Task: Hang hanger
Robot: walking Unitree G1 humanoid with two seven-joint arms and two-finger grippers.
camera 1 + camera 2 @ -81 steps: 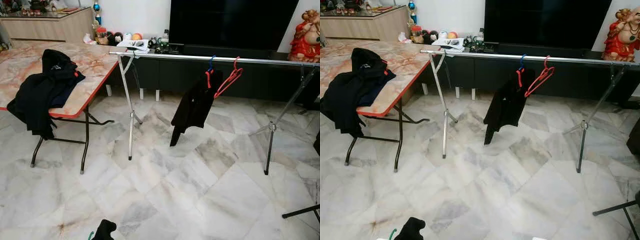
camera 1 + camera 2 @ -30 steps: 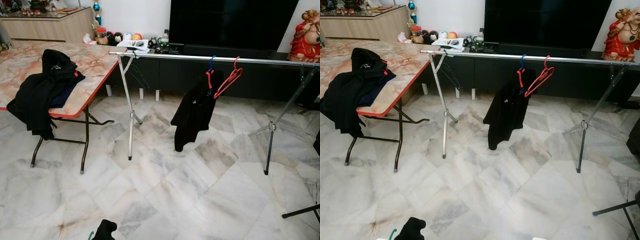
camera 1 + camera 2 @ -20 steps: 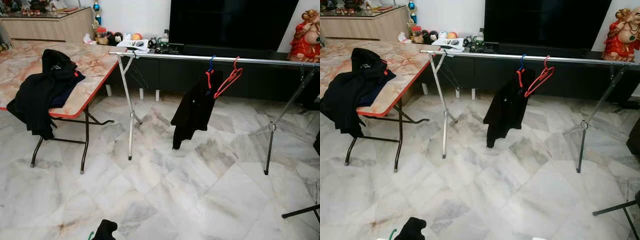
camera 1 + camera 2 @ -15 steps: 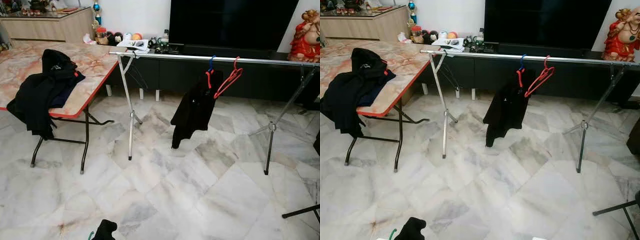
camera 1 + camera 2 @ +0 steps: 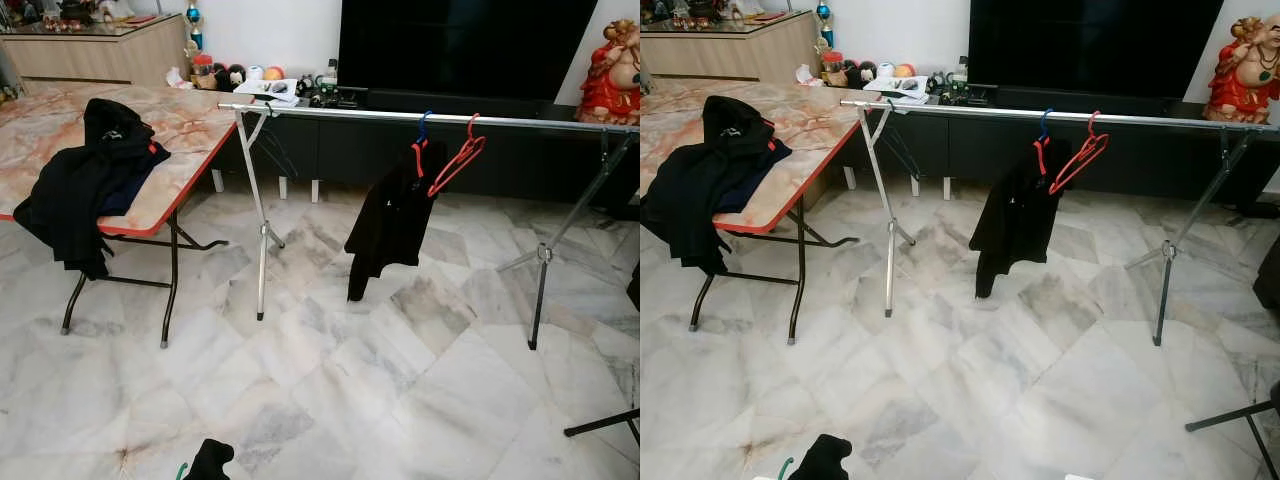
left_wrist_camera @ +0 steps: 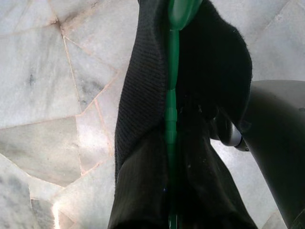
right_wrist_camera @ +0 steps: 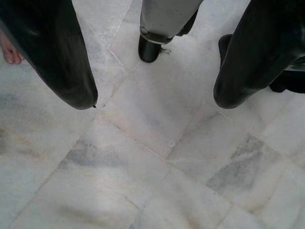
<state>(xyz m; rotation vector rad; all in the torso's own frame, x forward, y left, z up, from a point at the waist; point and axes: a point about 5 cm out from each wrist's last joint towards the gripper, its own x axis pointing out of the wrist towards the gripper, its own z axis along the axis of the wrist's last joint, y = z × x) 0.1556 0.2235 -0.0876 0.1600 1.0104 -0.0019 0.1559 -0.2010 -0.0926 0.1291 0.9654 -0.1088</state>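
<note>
The counter (image 5: 190, 125) stands at the left. One heap of dark clothes (image 5: 85, 180) lies over its front edge, part hanging below the rim, judged to be waiting for hangers.

The left claw (image 6: 190, 143) hangs low at the robot's side and is clamped on one green hanger (image 6: 172, 95). A black garment (image 6: 143, 119) is draped over this hanger, and the grip keeps both clear of the floor (image 5: 330, 390) for carrying. In the left eye view the garment's top and a tip of green show at the bottom edge of the frame.

One metal rail (image 5: 350, 113) runs from the counter's far right corner toward the right, on two crossed stands. It carries two hangers near its middle: one blue-hooked hanger (image 5: 417, 158) bearing one black jacket (image 5: 388, 222), and one bare red hanger (image 5: 458, 156), tilted. The long stretch of rail left of them is free, judged to be the place for the green hanger.

The right claw (image 7: 152, 95) points at the floor, fingers apart, holding nothing.
</note>
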